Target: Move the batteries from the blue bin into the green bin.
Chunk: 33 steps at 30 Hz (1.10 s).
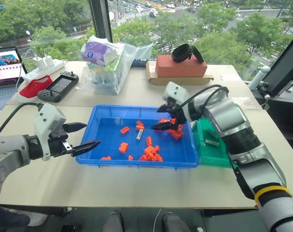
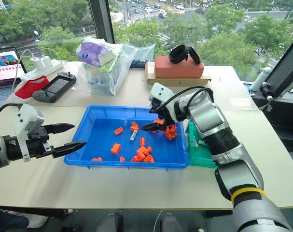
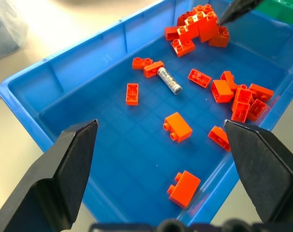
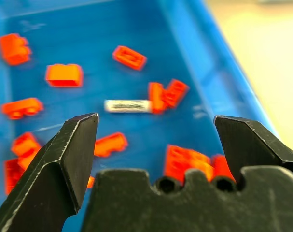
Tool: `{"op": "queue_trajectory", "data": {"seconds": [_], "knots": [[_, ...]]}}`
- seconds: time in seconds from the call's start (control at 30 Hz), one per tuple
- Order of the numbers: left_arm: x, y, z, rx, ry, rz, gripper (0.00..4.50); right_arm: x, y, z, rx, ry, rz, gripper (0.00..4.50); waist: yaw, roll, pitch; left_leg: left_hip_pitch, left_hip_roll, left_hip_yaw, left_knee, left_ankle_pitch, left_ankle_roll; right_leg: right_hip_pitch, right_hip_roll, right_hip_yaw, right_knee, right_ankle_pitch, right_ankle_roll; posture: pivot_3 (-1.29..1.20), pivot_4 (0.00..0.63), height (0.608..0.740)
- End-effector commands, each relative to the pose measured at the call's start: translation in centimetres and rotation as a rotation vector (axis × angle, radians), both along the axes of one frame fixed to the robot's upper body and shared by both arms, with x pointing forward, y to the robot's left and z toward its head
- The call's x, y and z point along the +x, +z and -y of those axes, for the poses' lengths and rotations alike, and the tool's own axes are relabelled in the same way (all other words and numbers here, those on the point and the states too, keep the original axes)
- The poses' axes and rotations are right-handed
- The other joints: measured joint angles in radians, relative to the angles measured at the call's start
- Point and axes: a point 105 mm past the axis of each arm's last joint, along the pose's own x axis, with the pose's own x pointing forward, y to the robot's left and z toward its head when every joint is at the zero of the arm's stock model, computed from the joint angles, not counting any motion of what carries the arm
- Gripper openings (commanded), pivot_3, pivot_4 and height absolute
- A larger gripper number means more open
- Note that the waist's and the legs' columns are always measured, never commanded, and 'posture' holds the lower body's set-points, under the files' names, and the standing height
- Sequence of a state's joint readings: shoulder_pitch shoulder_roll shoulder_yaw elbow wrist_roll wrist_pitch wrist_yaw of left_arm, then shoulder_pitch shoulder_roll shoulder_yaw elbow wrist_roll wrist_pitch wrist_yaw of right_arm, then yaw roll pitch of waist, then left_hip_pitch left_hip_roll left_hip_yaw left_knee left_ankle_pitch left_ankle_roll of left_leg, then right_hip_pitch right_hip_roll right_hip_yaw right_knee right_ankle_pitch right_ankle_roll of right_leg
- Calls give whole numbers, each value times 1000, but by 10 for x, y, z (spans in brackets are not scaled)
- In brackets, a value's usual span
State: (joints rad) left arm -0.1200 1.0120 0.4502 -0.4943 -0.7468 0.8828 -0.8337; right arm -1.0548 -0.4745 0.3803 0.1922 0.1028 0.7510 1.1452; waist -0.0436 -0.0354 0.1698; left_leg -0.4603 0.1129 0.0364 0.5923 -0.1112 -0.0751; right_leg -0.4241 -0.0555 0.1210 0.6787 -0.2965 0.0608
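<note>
The blue bin (image 1: 100,140) sits mid-table with one silver battery (image 1: 139,135) lying among scattered orange blocks (image 1: 151,153); the same battery (image 3: 169,80) shows in the left wrist view and again (image 4: 128,106) in the right wrist view. The green bin (image 1: 218,157) stands against the blue bin's right end, and a small grey battery (image 1: 212,142) lies in it. My right gripper (image 1: 158,118) hovers open over the blue bin's right part, above a heap of blocks, holding nothing. My left gripper (image 1: 93,135) stays open with its fingertips over the blue bin's left wall.
Behind the blue bin are a clear plastic bag of items (image 1: 105,65), a red box with a black strap (image 1: 181,65), a handheld game console (image 1: 59,87), a white power strip (image 1: 42,67) and a laptop (image 1: 4,67) at the far left.
</note>
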Motion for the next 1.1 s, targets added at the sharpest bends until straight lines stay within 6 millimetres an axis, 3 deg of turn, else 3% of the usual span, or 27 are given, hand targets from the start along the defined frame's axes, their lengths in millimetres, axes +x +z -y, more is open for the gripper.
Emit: {"op": "queue_trajectory", "data": {"seconds": [0.03, 0.47, 1.1], "knots": [[0, 11, -5, 45, 16, 61, 4500, 9, -5, -15, -3, -1, 31, 4468, -1, 0, 0, 0, 0, 0, 0, 0, 0, 0, 0, 0, 0, 0, 0, 0, 150, 735], [-5, 4, -11, 83, 43, 37, 4500, 23, -49, -43, -99, -79, -50, 4468, -2, 0, 0, 0, 0, 0, 0, 0, 0, 0, 0, 0, 0, 0, 0, 0, 150, 735], [-5, 2, -11, 91, 43, 30, 4500, 15, -63, -48, -137, -67, -79, 4468, -2, 0, 0, 0, 0, 0, 0, 0, 0, 0, 0, 0, 1, 0, 0, 0, 150, 735]]}}
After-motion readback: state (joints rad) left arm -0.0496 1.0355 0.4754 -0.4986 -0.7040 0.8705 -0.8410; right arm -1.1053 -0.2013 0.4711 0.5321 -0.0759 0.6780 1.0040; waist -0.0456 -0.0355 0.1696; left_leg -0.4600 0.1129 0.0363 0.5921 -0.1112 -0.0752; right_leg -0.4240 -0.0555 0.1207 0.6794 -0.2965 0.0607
